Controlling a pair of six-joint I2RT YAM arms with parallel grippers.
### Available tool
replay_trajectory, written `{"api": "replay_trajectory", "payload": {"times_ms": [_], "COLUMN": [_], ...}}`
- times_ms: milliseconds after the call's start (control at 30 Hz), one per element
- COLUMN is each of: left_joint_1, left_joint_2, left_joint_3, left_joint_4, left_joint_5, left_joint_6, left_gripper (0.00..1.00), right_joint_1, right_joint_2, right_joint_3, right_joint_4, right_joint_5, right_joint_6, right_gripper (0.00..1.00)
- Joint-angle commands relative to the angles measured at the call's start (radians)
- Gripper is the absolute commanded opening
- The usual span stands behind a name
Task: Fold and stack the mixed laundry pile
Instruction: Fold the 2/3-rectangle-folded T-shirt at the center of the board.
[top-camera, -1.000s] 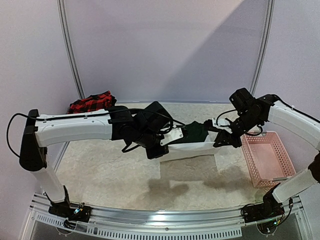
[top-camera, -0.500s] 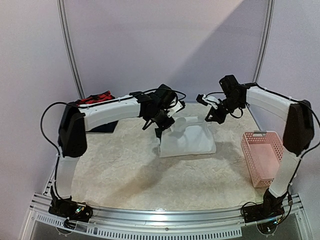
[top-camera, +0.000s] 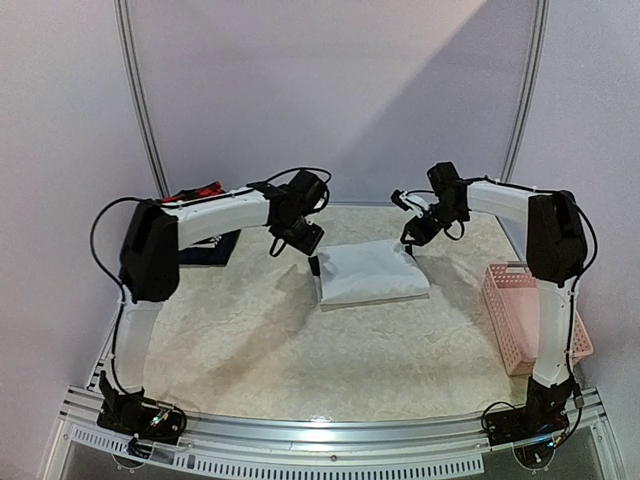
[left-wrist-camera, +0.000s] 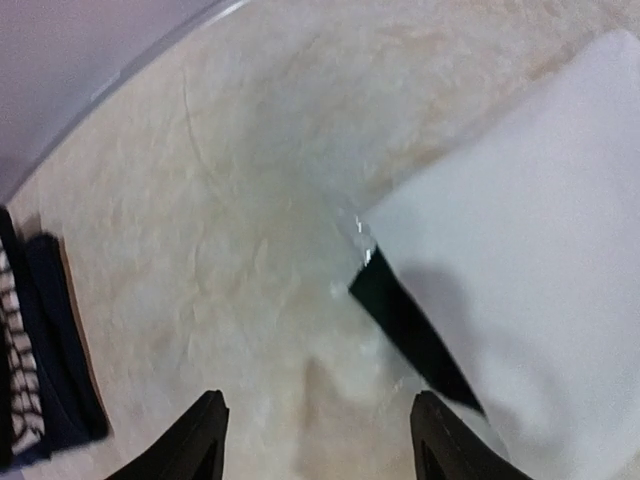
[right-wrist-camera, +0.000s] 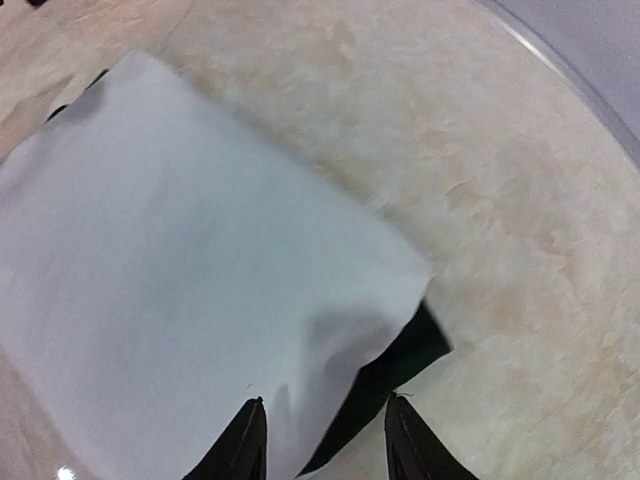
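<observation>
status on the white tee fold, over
Left end effector open, empty. Right end effector open, empty. White tee folded flat on table. Pink basket apart, right.

Top external: sat high behind the arm bases, facing the back wall, far enough off to hold the whole table (top-camera: 230, 340).
Left wrist: looked steeply down past the left gripper (left-wrist-camera: 318, 402), close over the left edge of the white tee (left-wrist-camera: 540, 250).
Right wrist: looked down past the right gripper (right-wrist-camera: 325, 403), close over the white tee's right corner.
Shared: all three saw the white tee.
</observation>
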Motion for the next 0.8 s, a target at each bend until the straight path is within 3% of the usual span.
{"api": "replay_trajectory", "payload": {"times_ms": [0, 133, 300, 400, 767], "left_joint_1": [0.026, 0.065, 0.119, 0.133, 0.148], "left_joint_2": [-0.217, -0.289, -0.283, -0.276, -0.141], "left_joint_3": [-0.267, -0.436, -0.618, -0.691, -0.679], "left_joint_4": [0.189, 0.308, 0.612, 0.768, 0.822], "left_joint_5": [0.192, 0.409, 0.657, 0.688, 0.797], "left_joint_6": [-0.343, -0.526, -0.767, -0.834, -0.935], "left_gripper": [0.64, 0.66, 0.70, 0.74, 0.74], "right_joint_1": [0.002, 0.018, 0.070, 0.098, 0.193], "right_joint_2": [-0.185, -0.180, -0.119, -0.062, 0.170], "right_joint_3": [-0.117, -0.135, -0.091, -0.044, 0.082], "right_joint_4": [0.011, -0.033, -0.052, -0.077, -0.180], "right_joint_5": [-0.216, -0.329, -0.420, -0.497, -0.601], "right_joint_6": [0.037, 0.062, 0.096, 0.118, 0.100], "right_gripper": [0.40, 0.37, 0.33, 0.30, 0.23]}}
